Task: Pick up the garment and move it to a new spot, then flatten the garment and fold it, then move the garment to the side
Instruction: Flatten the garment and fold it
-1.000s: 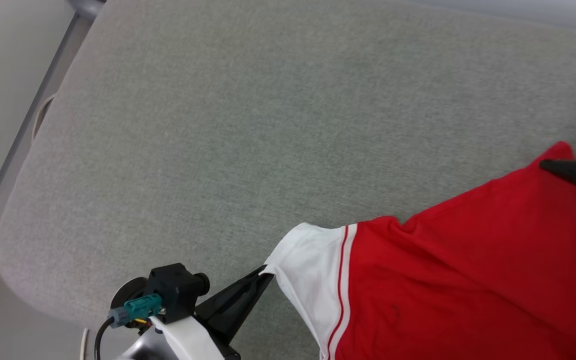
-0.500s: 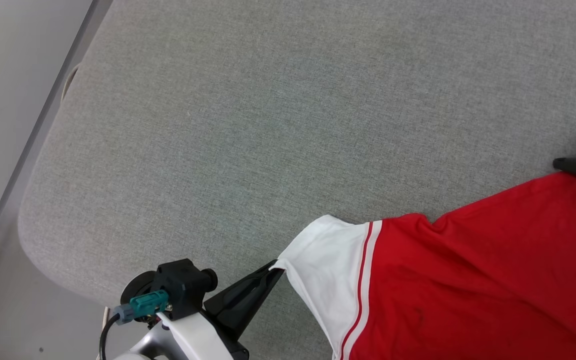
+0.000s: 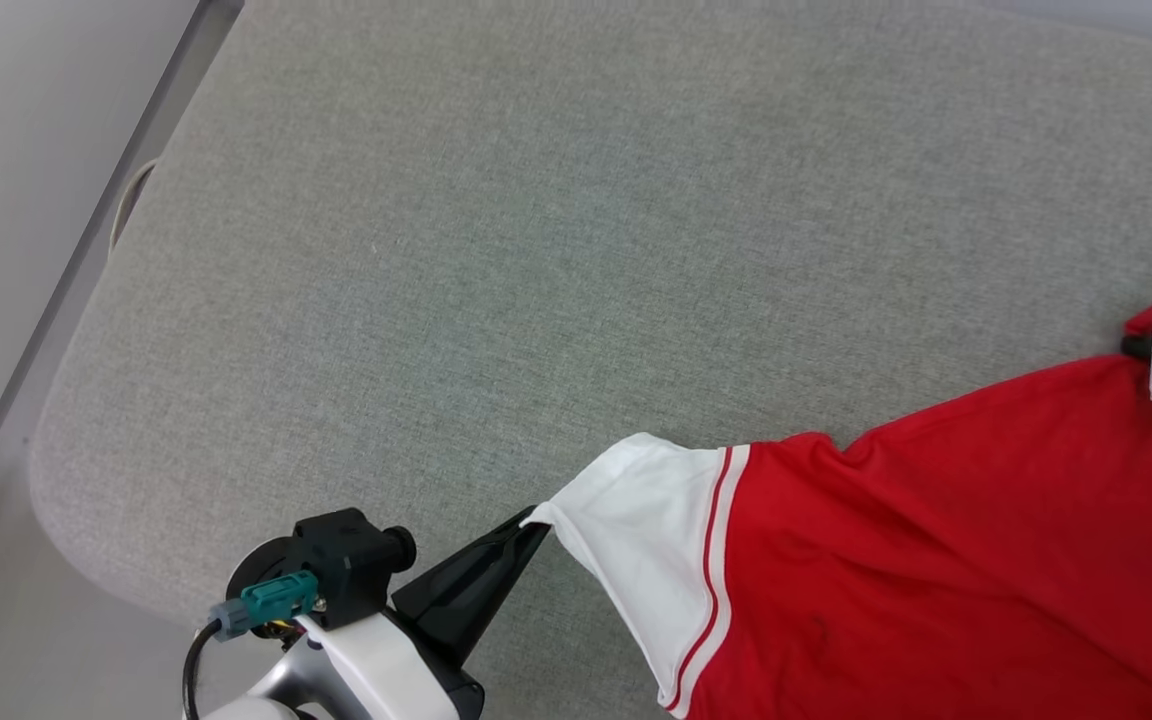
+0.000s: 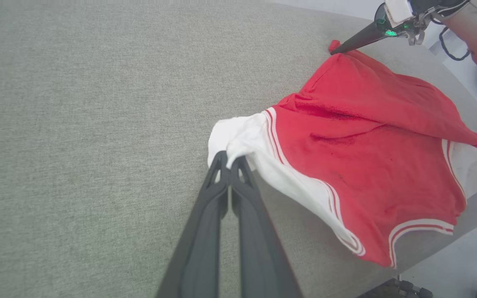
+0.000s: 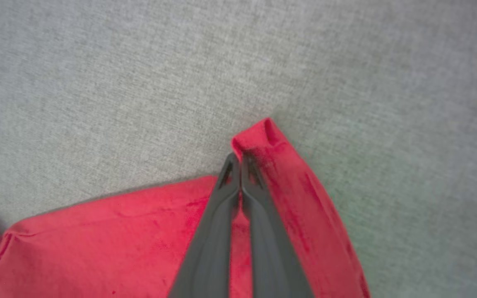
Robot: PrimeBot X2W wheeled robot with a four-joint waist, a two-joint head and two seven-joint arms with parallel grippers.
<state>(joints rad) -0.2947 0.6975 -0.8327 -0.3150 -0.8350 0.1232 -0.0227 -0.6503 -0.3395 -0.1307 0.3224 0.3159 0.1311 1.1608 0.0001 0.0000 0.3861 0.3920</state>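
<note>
Grey fabric-covered surface [image 3: 496,260] with a rounded near-left corner, seen from above; nearest, at the lower left of the head view, the left gripper [image 3: 534,522], its two fingers pressed together on the cuff edge of the white sleeve [image 3: 636,530]; from that pinch the garment [image 3: 936,560], a red T-shirt with red-and-white striped trim, runs rightward and slightly away across the surface, loosely creased rather than flat; at its farther end the right gripper [image 5: 238,161] is closed on a folded red corner of the cloth; the line between the two pinches is thus the shirt's held axis, diagonal to the surface's edge, one arm at each end; bare surface lies beyond and to the left, probably the room a spreading pull would need.
</note>
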